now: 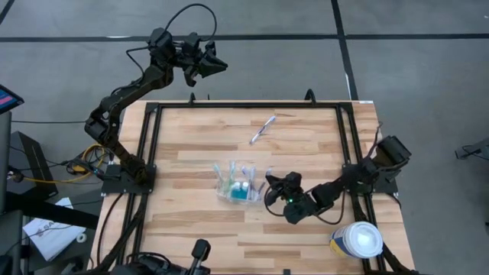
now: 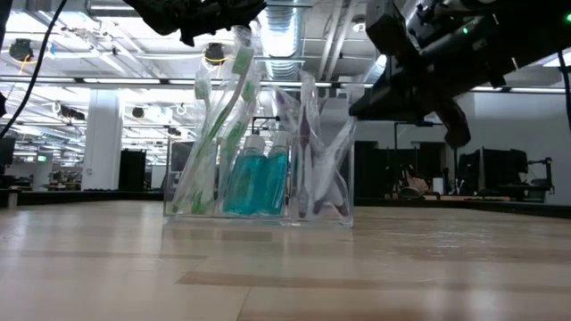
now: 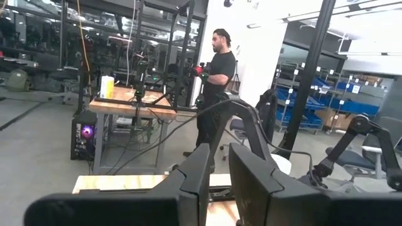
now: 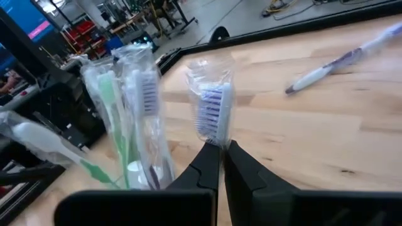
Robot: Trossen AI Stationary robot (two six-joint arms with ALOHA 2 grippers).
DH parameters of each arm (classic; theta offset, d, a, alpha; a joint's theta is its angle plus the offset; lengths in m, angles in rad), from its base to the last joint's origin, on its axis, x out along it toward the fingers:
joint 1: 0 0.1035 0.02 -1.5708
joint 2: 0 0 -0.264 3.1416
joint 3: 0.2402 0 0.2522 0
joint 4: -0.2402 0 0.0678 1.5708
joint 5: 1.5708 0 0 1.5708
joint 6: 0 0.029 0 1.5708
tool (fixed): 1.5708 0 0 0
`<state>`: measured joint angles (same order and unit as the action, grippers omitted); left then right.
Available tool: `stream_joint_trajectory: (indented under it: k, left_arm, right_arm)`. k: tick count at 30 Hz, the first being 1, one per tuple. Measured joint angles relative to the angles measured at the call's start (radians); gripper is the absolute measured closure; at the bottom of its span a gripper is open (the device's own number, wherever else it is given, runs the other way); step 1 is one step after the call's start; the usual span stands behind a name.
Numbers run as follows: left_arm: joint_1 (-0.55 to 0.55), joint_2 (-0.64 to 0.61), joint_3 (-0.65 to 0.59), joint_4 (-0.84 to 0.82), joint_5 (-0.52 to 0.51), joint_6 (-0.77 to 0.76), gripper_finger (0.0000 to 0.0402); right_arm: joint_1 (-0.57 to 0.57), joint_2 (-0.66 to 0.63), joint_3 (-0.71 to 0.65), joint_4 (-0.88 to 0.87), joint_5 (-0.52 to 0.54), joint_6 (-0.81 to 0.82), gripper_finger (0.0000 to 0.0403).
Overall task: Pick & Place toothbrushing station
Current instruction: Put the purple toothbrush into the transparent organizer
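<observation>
The toothbrushing station (image 1: pixel 229 183), a small see-through holder, stands on its base at the table's middle (image 2: pixel 317 201). In it stand several wrapped toothbrushes (image 4: pixel 119 107) and two teal bottles (image 2: pixel 259 178). My right gripper (image 1: pixel 269 183) is shut just right of the holder, pointing at it nearly level. Its tips (image 4: pixel 222 150) are at the neck of a wrapped purple-bristled toothbrush (image 4: pixel 210 107). My left gripper (image 1: pixel 218 65) hangs high beyond the table's far edge, slightly open with nothing between its fingers (image 3: pixel 218 182). My right gripper has its shut fingertips (image 4: pixel 210 157) right at the wrapped toothbrush's neck (image 4: pixel 215 139), below the purple bristles, coming level from the table's right. I cannot tell whether they touch the wrapping. The toothbrush stands upright, head up.
A loose toothbrush (image 1: pixel 262 128) lies flat on the wood toward the far edge. A white-lidded round tub (image 1: pixel 359 239) sits at the near right corner. A black frame (image 1: pixel 153 137) borders the table. A person (image 3: pixel 217 81) stands in the room beyond.
</observation>
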<state>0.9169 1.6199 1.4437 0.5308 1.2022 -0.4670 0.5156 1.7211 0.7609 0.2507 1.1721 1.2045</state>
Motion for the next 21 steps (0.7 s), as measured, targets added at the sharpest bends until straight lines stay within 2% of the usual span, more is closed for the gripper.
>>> stream_joint_trajectory:
  k: [10, 21]
  left_arm:
    - [0.000, 0.000, 0.000, 0.000, 0.008, 0.023, 0.0349]
    - [-0.002, 0.000, 0.000, 0.000, 0.008, 0.019, 0.0349]
  right_arm:
    - [0.000, 0.010, 0.024, 0.045, -0.026, -0.080, 0.0397]
    - [-0.006, -0.001, 0.069, 0.051, -0.091, -0.070, 0.0292]
